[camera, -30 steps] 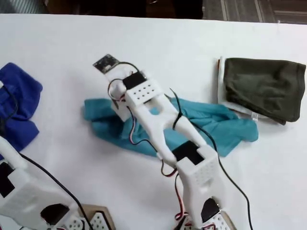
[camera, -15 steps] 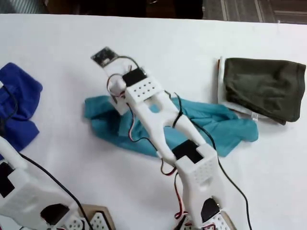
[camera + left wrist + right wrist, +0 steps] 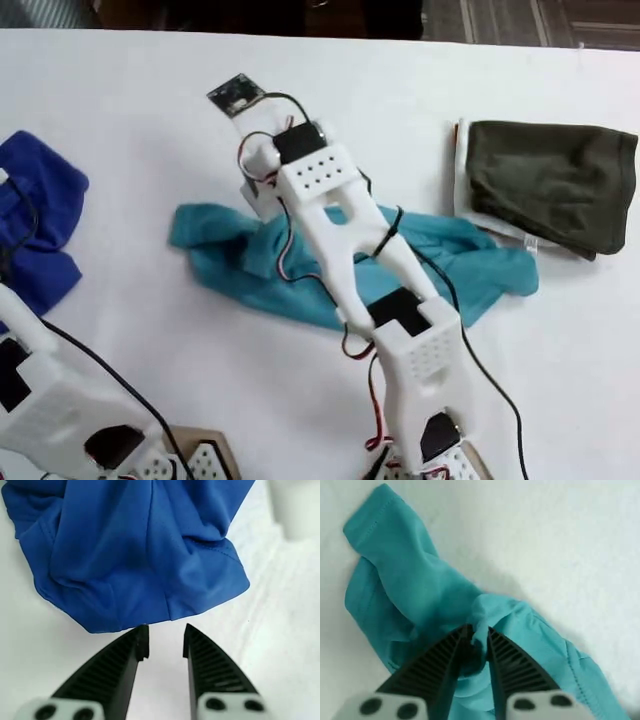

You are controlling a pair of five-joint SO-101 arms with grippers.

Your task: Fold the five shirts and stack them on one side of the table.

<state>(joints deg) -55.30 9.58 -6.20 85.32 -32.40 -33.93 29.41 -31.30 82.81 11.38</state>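
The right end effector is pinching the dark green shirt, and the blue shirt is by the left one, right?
No. The right end effector is pinching the crumpled teal cloth shirt, as the right wrist view shows. The blue cloth shirt is by the left end effector.

I see a white counter spanning nearly the whole high view; up close in the wrist views its surface looks faintly textured. Beyond its far edge runs a dark strip, too shadowed for me to identify. Toward the far right I make out grey plank flooring. The light is soft and even, and the shadows are faint.
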